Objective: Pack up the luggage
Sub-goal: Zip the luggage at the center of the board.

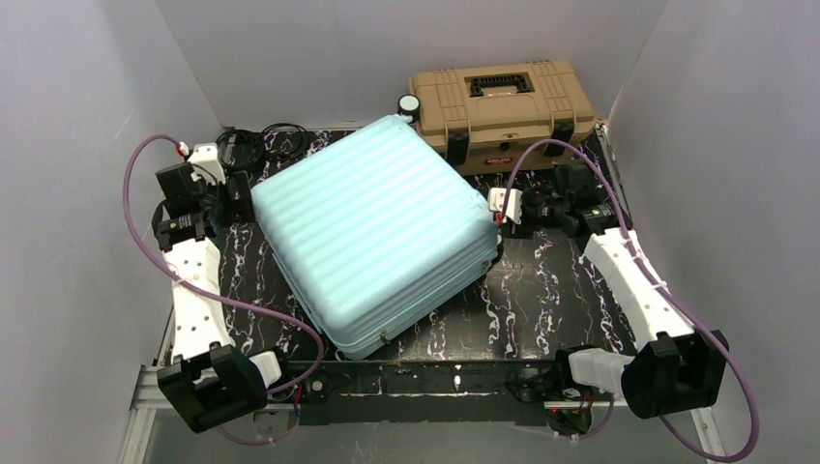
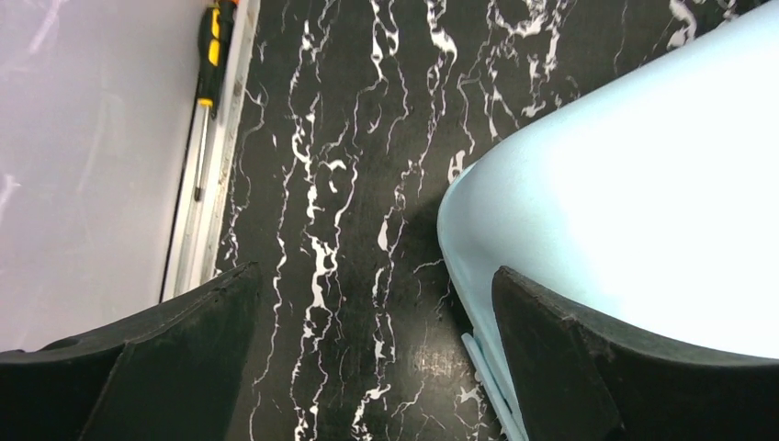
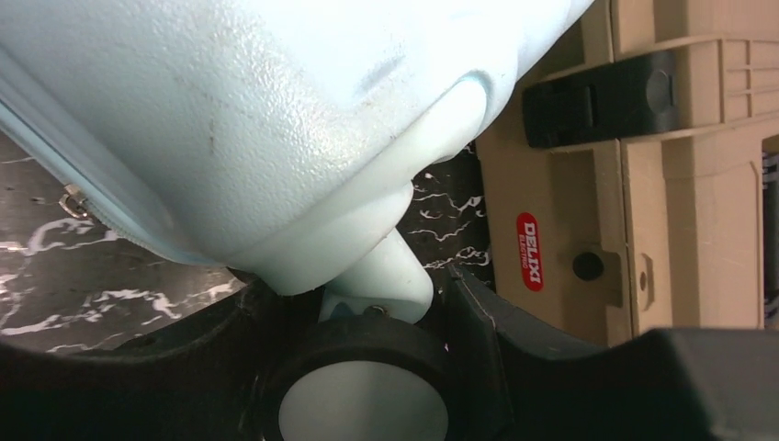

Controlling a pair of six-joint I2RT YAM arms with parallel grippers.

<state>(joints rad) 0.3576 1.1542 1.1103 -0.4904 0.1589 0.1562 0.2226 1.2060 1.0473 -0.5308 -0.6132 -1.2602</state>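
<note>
Luggage (image 1: 372, 227): shut, lying flat with the ribbed shell up, mid-table on the black marbled table (image 1: 541, 300), between both arms and turned on the diagonal. Zip seam closed along the side in the right wrist view. Nothing of the contents on show, so impossible to say whether already packed or yet to be opened.

Long axis, judged from the ribs: from the left arm's side across to the far right. Wheel end toward the tan toolbox (image 1: 503, 111), opposite end toward the near left. Outline close to square from above, so read with some caution.

Right gripper (image 3: 354, 367) at the right-hand corner, fingers closed on either side of a black wheel (image 3: 367, 409) under that corner. Probably for a firm hold on a hard, graspable part, to pivot or drag the case, the smooth shell offering little else to pinch.

Left gripper (image 2: 386, 367) at the opposite, left corner, fingers spread wide with nothing between them but table, one finger just beside the shell's rounded edge. Likely poised to steady or push that corner.

Farther out: a screwdriver (image 2: 209, 55) along the left rim.
</note>
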